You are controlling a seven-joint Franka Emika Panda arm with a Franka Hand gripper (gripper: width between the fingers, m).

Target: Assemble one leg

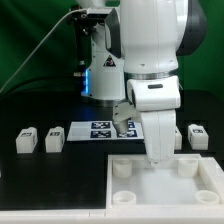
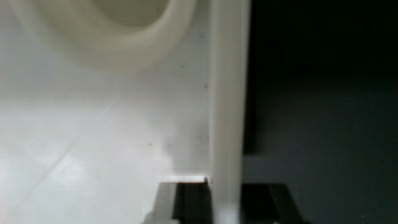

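On the exterior view's left, two legs (image 1: 27,141) (image 1: 53,140) sit side by side on the black table (image 1: 40,190). Nothing touches them. Next comes the marker board (image 1: 100,129), flat on the table and a bit farther back. Then comes the arm (image 1: 150,50), big and white, reaching down to the far edge of the tray (image 1: 165,197). The tray lies near, on the exterior view's right, with round sockets (image 1: 122,170) in its corners. Those holes are likely where the legs go. At the far right a third leg (image 1: 197,137) sits on the table. A fourth may hide behind the arm.

The wrist view shows the tray's thin wall (image 2: 228,100) running straight between two dark fingers (image 2: 187,203), one on each side. A socket (image 2: 134,25) shows beyond. So the jaws sit around the wall, likely to slide the tray to a better spot. They most likely squeeze it. No leg is held, and none is between the jaws.
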